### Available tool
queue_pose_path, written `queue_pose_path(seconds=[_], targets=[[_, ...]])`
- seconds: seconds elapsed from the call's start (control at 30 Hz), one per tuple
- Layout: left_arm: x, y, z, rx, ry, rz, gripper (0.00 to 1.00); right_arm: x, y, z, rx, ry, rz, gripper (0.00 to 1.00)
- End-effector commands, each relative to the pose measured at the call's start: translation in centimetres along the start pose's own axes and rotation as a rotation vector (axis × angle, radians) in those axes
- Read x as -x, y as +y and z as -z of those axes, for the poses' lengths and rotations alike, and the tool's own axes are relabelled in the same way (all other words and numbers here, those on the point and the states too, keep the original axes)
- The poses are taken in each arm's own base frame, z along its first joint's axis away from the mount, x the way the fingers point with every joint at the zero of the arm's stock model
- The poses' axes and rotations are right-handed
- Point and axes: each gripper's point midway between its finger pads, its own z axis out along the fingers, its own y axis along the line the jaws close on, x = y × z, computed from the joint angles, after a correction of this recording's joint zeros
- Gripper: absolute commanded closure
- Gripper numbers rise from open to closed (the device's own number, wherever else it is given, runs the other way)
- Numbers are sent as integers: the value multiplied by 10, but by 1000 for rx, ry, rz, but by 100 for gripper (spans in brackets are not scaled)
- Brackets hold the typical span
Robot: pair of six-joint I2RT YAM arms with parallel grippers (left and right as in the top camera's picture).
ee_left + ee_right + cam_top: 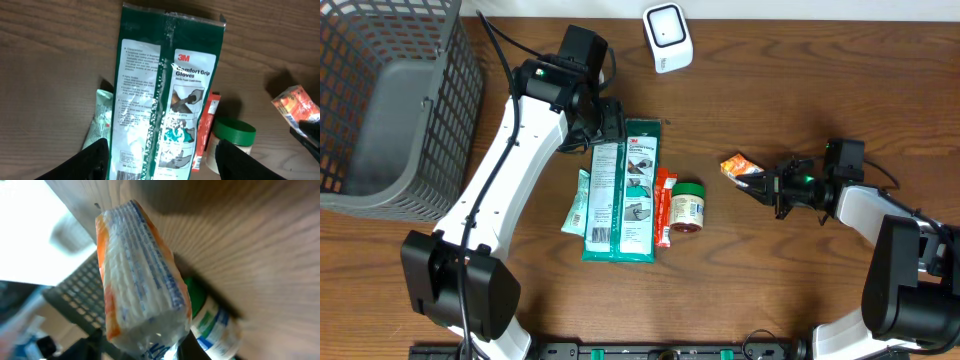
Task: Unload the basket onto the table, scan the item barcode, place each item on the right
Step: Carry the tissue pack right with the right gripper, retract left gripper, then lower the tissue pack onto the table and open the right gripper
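My right fingers [761,183] pinch the packet [739,166]; left fingers [603,128] gape empty over gloves [630,190]. Next, I'd let go of it on the table.

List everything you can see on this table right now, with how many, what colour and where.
table: one, brown wood, under everything
wire basket: one, grey, far left corner
scanner: one, white, far edge, centre
glove pack: one, dark green, centre
flat packet: one, pale green, left of the glove pack
stick packet: one, orange-red, right of the glove pack
jar: one, green lid, beside the stick packet
orange packet: one, held at right
left end effector: open, over the glove pack's top
right end effector: shut on the orange packet
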Motion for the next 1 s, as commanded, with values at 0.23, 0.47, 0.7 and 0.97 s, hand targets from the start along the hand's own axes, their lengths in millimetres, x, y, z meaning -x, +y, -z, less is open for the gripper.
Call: queue_pose_path(seconds=[0.23,0.47,0.7,0.97], targets=[[0,4,-7,19,8,30,31,7,5,-3,20,-29,-191,90],[-2,5,-10,23,13,30,31,4,10,-3,39,-7,-314,50],[-2,14,-14,67,4,31,31,5,10,-3,39,-11,-277,13],[-2,14,-14,67,4,30,31,5,34,6,119,0,-88,11]])
